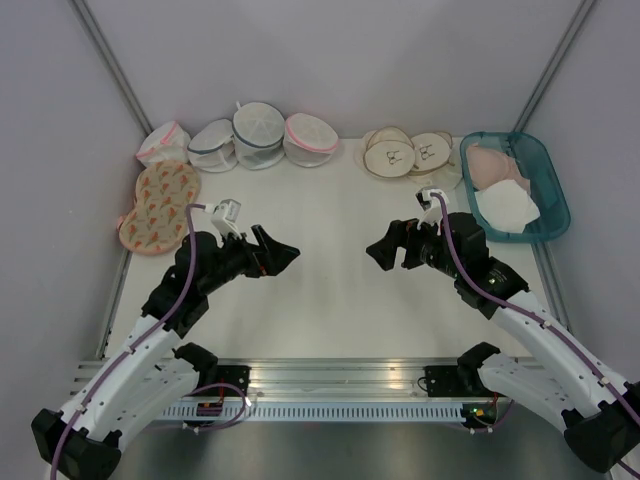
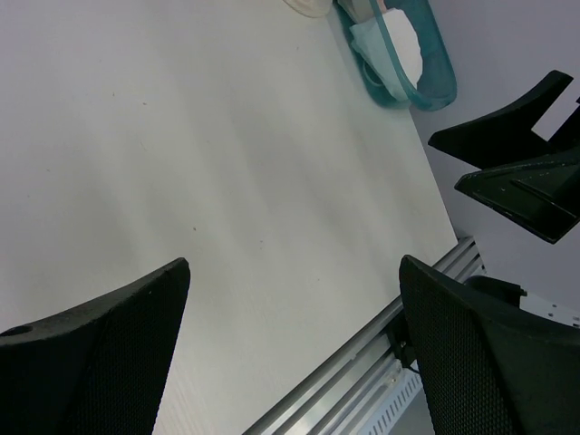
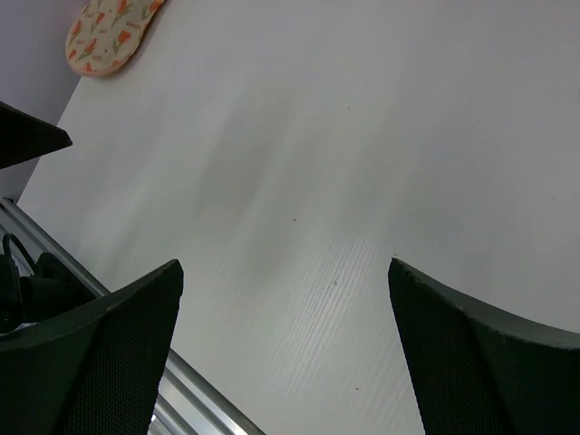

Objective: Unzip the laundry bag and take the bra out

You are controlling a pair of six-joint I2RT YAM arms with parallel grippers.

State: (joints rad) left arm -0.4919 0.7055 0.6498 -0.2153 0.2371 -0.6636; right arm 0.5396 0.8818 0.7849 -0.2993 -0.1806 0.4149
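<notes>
Grippers spread wide above a white table [image 1: 330, 310]: my left gripper [image 1: 283, 254] and my right gripper [image 1: 383, 250] hang over its middle, pointing at each other across a gap, and neither holds anything. In the left wrist view my black mesh-textured fingers [image 2: 100, 353] stand far apart over bare tabletop, with the tips of the right gripper [image 2: 517, 163] showing at the right edge. The right wrist view shows the same wide spread of that gripper's fingers [image 3: 480, 353]. The laundry bag [image 1: 311, 139], a round white mesh dome with a pink rim, sits at the far edge of the table, left of centre and well apart from both grippers; whether its zipper is open I cannot tell from here. It is the rightmost in a row of four, touching a taller white mesh bag with a grey-blue rim [image 1: 258, 133]. A second grey-blue-rimmed bag [image 1: 212, 146] comes next, then a small white pouch with pink edging [image 1: 163, 142] in the far left corner. Orange-patterned bra cups [image 1: 160, 205] lie along the left edge of the table, just in front of the pouch. At the far right, beige-rimmed mesh bags [image 1: 395, 153] lie in an overlapping stack beside a teal basket [image 1: 556, 190], which holds pale pink and white fabric.
</notes>
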